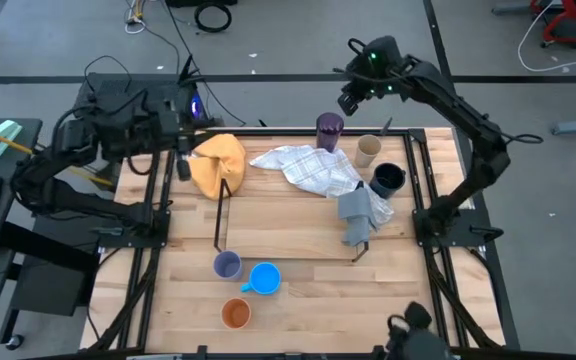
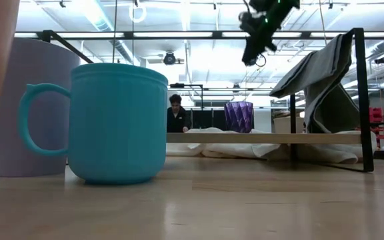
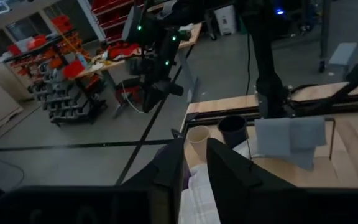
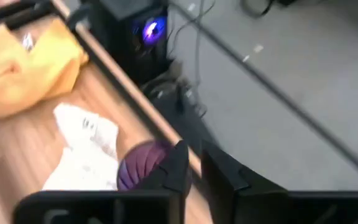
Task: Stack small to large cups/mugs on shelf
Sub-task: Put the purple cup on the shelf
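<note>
The right gripper (image 1: 352,100), fingers nearly together and empty, hangs above the purple cup (image 1: 329,131) at the table's far edge. The left gripper (image 1: 181,120), likewise narrow and empty, waits beside the yellow cloth (image 1: 218,163), which lies at the shelf's back left corner.

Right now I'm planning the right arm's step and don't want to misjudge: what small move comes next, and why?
Probably lower the right gripper straight down onto the ribbed purple cup: it hangs raised above that cup near the table's far edge, holding nothing.
</note>
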Tool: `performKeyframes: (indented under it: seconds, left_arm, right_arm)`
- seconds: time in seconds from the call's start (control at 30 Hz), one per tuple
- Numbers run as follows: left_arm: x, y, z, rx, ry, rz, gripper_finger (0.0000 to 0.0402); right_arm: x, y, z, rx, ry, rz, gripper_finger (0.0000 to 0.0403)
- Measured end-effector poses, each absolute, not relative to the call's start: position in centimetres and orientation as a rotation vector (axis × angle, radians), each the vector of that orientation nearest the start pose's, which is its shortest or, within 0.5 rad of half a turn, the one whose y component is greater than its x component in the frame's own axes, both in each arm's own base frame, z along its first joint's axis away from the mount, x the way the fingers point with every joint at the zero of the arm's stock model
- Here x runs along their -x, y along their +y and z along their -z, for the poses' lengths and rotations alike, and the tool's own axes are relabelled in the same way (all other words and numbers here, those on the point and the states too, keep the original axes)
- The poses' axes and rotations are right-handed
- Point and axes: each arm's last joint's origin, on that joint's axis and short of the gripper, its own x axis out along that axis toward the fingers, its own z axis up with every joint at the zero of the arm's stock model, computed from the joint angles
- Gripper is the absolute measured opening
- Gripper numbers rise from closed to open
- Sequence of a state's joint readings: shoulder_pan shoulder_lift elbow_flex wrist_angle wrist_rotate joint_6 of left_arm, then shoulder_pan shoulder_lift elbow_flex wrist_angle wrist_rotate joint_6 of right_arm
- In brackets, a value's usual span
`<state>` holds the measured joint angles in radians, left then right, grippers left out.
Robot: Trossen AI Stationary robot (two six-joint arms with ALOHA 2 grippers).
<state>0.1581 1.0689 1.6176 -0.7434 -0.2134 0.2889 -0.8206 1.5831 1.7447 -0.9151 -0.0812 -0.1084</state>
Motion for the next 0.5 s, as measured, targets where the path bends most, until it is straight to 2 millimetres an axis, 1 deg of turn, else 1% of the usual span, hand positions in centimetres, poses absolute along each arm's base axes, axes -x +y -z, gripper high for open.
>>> performKeyframes:
  seconds: [0.1, 0.17, 0.37, 0.5]
  left_arm:
    - [-17.0, 3.5, -49.4, -0.271, 0.252, -0.349, 0.0095]
    - [-17.4, 3.5, -49.3, -0.259, 0.249, -0.351, 0.0102]
    - [-18.0, 3.7, -49.1, -0.226, 0.259, -0.367, 0.0114]
    - [-18.1, 3.7, -49.0, -0.224, 0.263, -0.367, 0.0119]
  right_arm:
    - [-22.1, -25.3, -38.6, -0.295, 0.768, 0.619, 0.0089]
    - [-22.1, -26.0, -37.9, -0.319, 0.776, 0.595, 0.0111]
    - [-23.0, -27.3, -35.9, -0.368, 0.822, 0.563, 0.0171]
    - [-23.7, -28.0, -34.0, -0.422, 0.889, 0.563, 0.0199]
